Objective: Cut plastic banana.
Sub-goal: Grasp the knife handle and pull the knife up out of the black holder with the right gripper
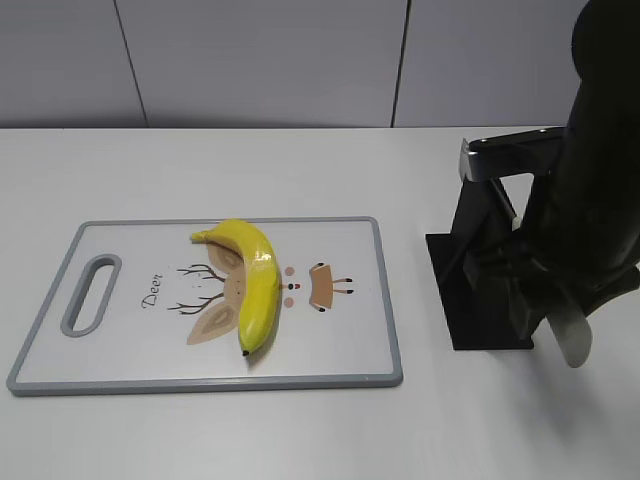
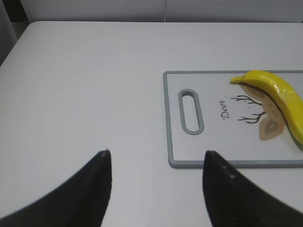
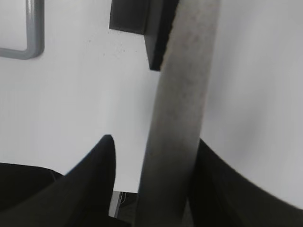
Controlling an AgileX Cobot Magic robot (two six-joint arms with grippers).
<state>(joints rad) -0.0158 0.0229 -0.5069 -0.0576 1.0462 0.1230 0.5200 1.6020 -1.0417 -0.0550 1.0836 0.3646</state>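
The plastic banana [image 1: 255,285] is glossy yellow and lies curved on the middle of a white cutting board [image 1: 350,330] with a grey rim. It also shows in the left wrist view [image 2: 284,97]. My right gripper [image 3: 154,142] is closing on a knife. Its grey handle [image 3: 182,94] sticks out between the fingers, and the handle's end hangs over the table right of the board. My left gripper [image 2: 156,153] is open and empty over bare table, just left of the board's handle end [image 2: 191,111]. The left gripper is out of the exterior view.
A black knife stand [image 1: 480,300] stands on the table right of the board, beside my right arm. The stand's base also shows in the right wrist view [image 3: 137,19]. A grey wall runs behind the table.
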